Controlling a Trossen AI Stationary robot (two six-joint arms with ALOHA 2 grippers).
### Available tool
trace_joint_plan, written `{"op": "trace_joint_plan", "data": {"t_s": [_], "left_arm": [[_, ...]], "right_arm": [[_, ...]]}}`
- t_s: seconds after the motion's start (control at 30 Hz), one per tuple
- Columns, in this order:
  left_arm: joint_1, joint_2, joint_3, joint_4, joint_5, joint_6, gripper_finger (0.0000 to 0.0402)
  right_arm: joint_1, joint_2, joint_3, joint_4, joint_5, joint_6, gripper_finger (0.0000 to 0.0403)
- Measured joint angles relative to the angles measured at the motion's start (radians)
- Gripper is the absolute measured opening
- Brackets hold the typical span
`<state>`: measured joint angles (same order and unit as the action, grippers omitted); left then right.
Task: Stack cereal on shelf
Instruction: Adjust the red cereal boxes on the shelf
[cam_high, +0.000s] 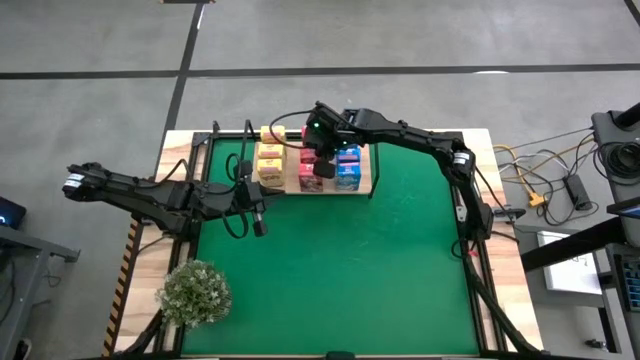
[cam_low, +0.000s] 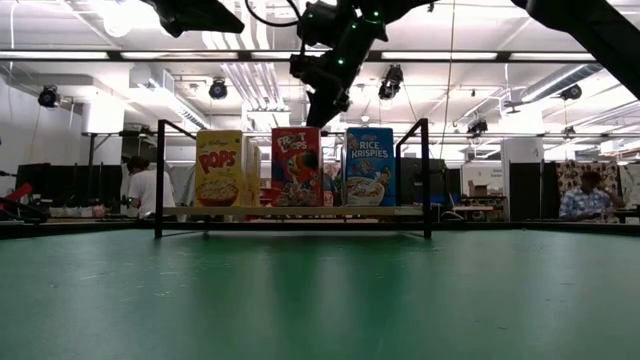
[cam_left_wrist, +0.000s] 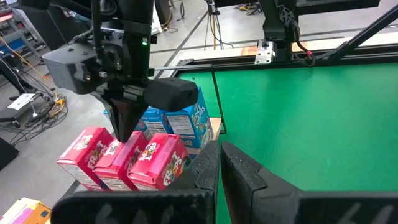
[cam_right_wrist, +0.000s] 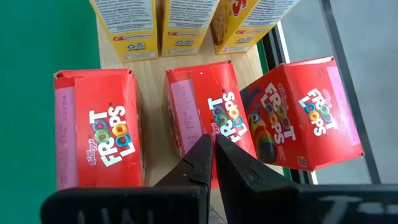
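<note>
Right gripper (cam_right_wrist: 212, 149), fingers pressed together and empty, hangs above the middle pink-red cereal carton (cam_right_wrist: 208, 121) on the wooden shelf (cam_high: 292, 182). Printed cardboard cartons fill the board: yellow (cam_high: 270, 157), pink-red, blue (cam_high: 348, 170); one red carton (cam_right_wrist: 301, 115) sits tilted. Left gripper (cam_high: 259, 228), closed, waits over the green mat (cam_high: 340, 270) near a bushy plant (cam_high: 194, 291).

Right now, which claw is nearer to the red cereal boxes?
Right. The right claw hangs directly over the red cereal boxes on the shelf; the left claw waits apart over the green mat.
</note>
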<state>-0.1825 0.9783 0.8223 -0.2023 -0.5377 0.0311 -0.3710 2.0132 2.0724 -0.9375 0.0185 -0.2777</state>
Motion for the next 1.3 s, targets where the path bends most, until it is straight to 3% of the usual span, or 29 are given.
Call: {"op": "trace_joint_plan", "data": {"t_s": [0.67,1.3], "left_arm": [[0.000,0.000,0.000,0.007,0.000,0.000,0.0000],[0.000,0.000,0.000,0.022,-0.001,0.001,0.0000]], "right_arm": [[0.003,-0.010,0.058,-0.020,0.008,0.045,0.0012],[-0.088,0.006,0.042,0.089,0.009,0.006,0.0012]]}}
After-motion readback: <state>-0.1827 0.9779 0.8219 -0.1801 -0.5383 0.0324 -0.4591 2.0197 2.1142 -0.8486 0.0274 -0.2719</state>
